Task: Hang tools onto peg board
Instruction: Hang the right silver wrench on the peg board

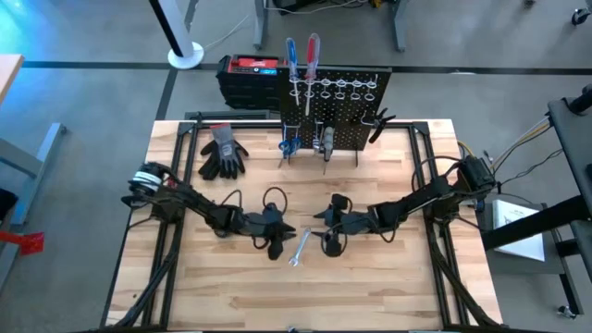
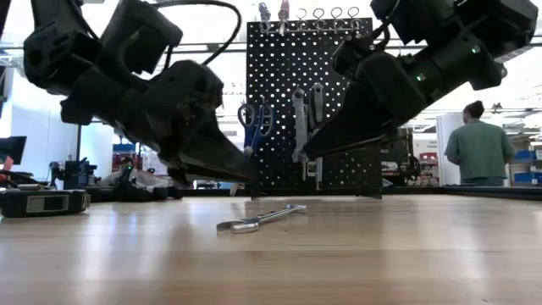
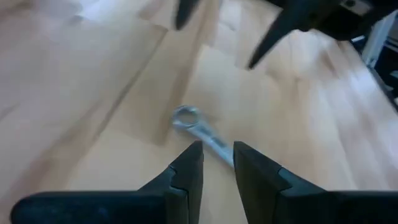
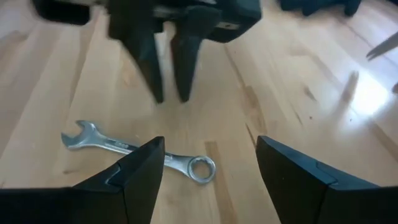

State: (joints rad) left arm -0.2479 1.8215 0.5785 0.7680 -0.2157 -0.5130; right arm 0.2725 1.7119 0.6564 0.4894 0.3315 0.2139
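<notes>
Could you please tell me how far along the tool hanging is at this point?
Done: two screwdrivers, scissors and other tools already hang on the peg board. In hand: nothing is gripped; the open right gripper and the narrowly parted left gripper flank the wrench lying flat on the table. Left: lifting and hanging it.
</notes>
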